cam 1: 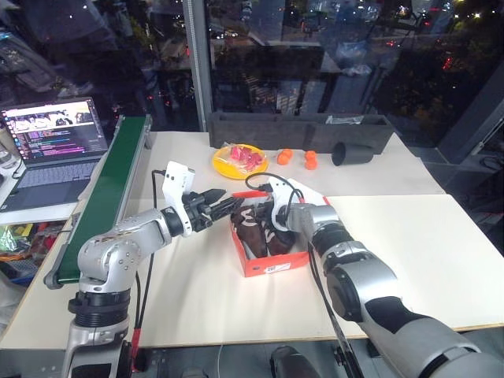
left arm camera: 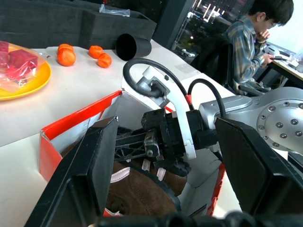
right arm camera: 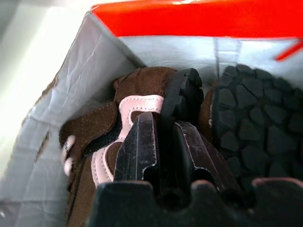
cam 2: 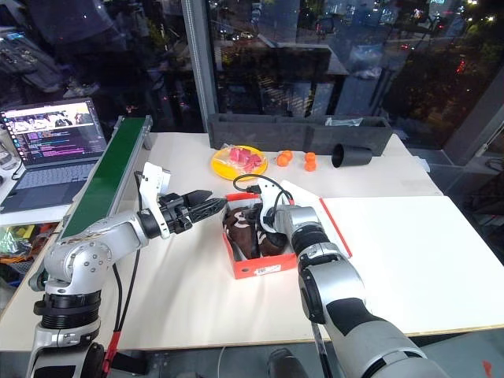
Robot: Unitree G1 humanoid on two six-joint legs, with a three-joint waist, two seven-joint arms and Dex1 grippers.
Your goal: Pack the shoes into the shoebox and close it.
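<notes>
The red-orange shoebox (cam 1: 268, 268) stands open in the middle of the table, its lid (cam 2: 329, 224) folded out to the right. Both dark brown shoes (cam 1: 257, 230) lie inside. One shoe (right arm camera: 94, 142) shows its pale strap, the other (right arm camera: 258, 118) shows its black lugged sole. My right gripper (right arm camera: 165, 128) reaches down into the box, its fingers partly open at the black sole rim of the strapped shoe. Just outside the box's left rim hangs my left gripper (cam 1: 224, 205), level, pointing at the box, open and holding nothing.
A yellow plate (cam 1: 239, 161) with red pieces, oranges (cam 1: 285, 156), a black cup (cam 1: 352, 153) on its side and a long black tray (cam 1: 299, 130) sit at the back. On the left are a green conveyor (cam 1: 106, 189) and a laptop (cam 1: 55, 142). A person (left arm camera: 246, 42) sits beyond the table.
</notes>
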